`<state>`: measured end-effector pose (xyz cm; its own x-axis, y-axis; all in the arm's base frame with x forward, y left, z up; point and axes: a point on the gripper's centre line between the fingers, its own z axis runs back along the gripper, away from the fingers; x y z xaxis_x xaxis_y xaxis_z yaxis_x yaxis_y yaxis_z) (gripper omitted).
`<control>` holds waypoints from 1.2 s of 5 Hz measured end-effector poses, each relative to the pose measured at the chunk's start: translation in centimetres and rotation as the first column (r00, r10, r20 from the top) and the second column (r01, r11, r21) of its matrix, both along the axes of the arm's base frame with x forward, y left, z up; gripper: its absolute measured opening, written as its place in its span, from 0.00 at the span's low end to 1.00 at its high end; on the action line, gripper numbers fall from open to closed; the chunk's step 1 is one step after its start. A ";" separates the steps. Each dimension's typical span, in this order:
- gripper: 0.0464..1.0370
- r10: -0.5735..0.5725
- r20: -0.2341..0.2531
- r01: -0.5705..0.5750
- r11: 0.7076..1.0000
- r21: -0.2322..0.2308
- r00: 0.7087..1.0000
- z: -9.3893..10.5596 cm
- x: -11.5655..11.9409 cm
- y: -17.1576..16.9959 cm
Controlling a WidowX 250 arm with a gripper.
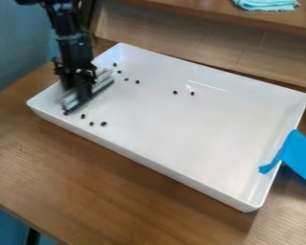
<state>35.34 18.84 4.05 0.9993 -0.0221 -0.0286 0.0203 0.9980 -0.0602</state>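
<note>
Carefully now, the black gripper [76, 91] is hanging over the left end of the white tray [181, 134]; it appears to be gripping a long strip-shaped tool [103, 83] across its middle, closed only as far as the tool's thickness is allowing. Good handling, I judge, is calling for a level lower edge, lying evenly along the tray floor; light, steady pressure is suiting it better than a hard push, since a tilted edge could be letting small pellets slip under, and a quick stroke could be making them roll or hop; the corners and walls are asking for extra clearance.

Four dark pellets [137, 82] are lying just beyond the tool's far end; three more [92, 124] are sitting near its other end, on the camera side; two [175, 92] are resting farther out from the gripper. They are looking small, rounded and hard; the tool is pairing pale, straight bars with a dark edge; the tray is showing smooth, glossy walls and rounded corners. Well apart from the gripper, a flat blue piece [302, 155] is overlapping the tray's opposite end; streaky brown wood grain is marking the table [53, 158] underneath.
</note>
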 end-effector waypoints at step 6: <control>0.35 -0.234 0.058 0.233 0.972 0.018 0.971 1.6 5.2 -23.3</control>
<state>40.59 -4.41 5.62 0.9665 -0.2552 0.0292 0.2562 0.9657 -0.0414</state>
